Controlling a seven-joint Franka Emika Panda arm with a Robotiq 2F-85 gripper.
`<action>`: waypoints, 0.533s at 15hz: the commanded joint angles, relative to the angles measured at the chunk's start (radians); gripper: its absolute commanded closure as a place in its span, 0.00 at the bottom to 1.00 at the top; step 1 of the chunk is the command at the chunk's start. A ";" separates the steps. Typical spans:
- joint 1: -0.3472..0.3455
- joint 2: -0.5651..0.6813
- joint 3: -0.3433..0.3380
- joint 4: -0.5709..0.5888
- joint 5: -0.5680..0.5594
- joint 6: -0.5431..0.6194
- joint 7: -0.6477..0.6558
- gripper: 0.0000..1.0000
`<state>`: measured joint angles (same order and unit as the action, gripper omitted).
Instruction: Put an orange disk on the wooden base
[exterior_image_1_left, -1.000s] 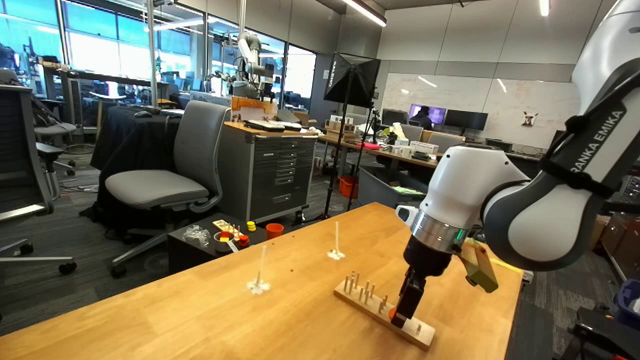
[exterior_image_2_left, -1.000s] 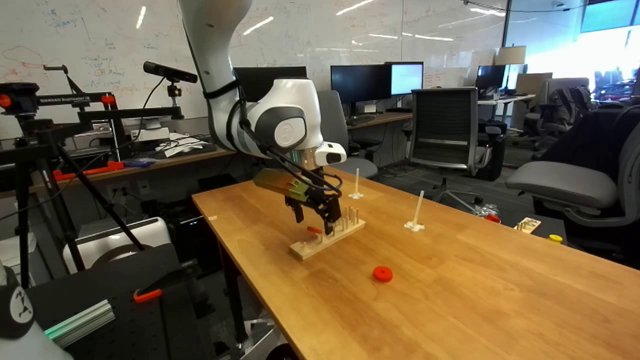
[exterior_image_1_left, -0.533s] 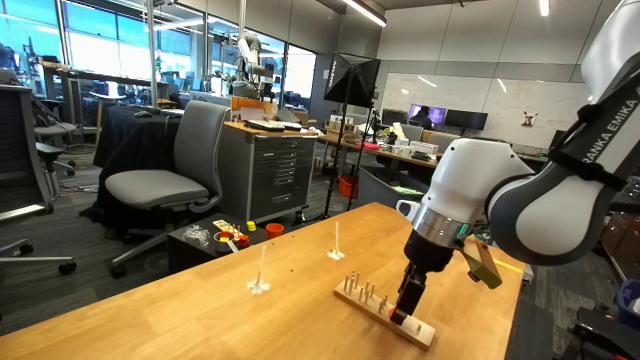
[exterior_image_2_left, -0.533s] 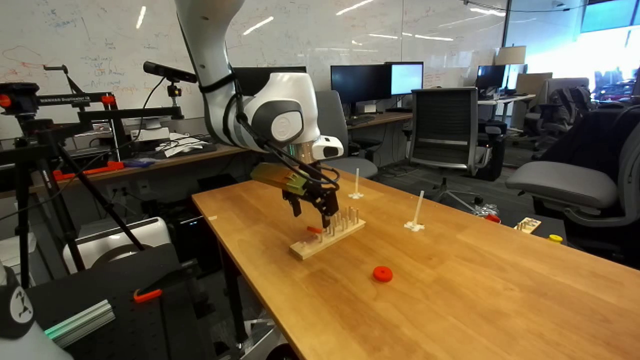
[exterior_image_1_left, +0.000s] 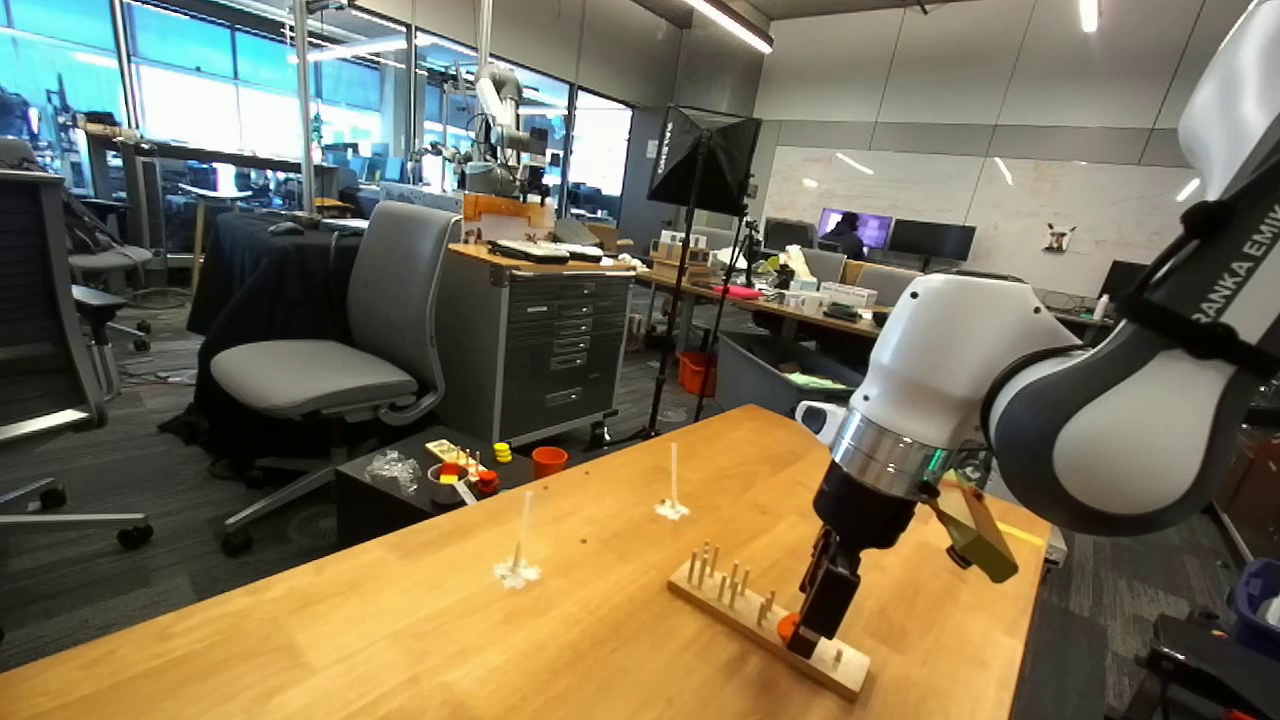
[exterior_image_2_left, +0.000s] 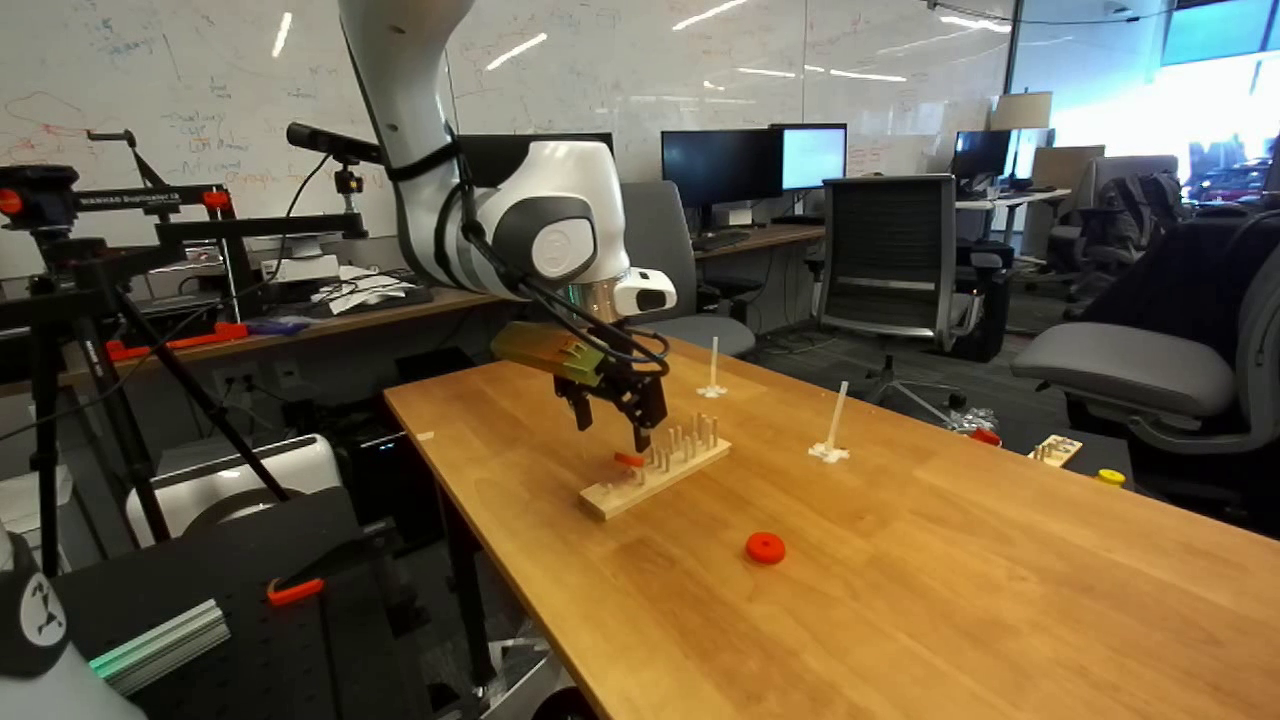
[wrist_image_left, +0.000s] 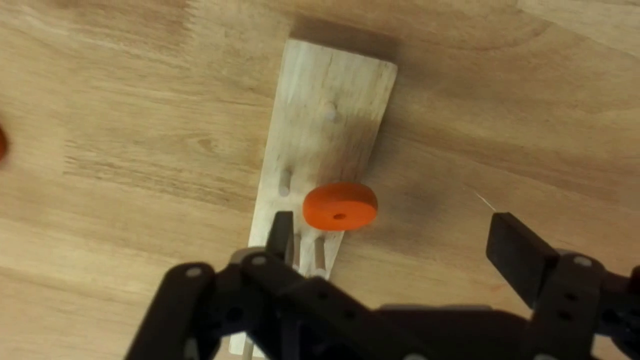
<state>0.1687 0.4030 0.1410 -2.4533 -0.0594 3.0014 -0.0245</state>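
Lettering: "RANKA EMIK", cropped at the edge, on the dark arm cover (exterior_image_1_left: 1238, 265) (an exterior view) | "WANHAO Duplicator", last characters unclear, on a black bar (exterior_image_2_left: 145, 198) (an exterior view) | whiteboard (exterior_image_2_left: 640, 95) handwriting and softbox (exterior_image_1_left: 700, 165) lettering: not legible.

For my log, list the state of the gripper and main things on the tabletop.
Gripper: open, holding nothing
Wooden base: flat, pegs up
Orange disk: tilted above base, seemingly propped on pegs
Loose disk: lying flat
One whitish post: slightly leaning
Other whitish post: upright
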 joint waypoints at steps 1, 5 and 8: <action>0.015 -0.042 0.000 -0.028 -0.012 -0.013 -0.003 0.00; 0.029 -0.040 -0.002 -0.027 -0.015 -0.015 -0.001 0.00; 0.043 -0.036 -0.008 -0.020 -0.021 -0.021 0.004 0.00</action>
<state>0.1939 0.4023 0.1411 -2.4581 -0.0623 3.0007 -0.0245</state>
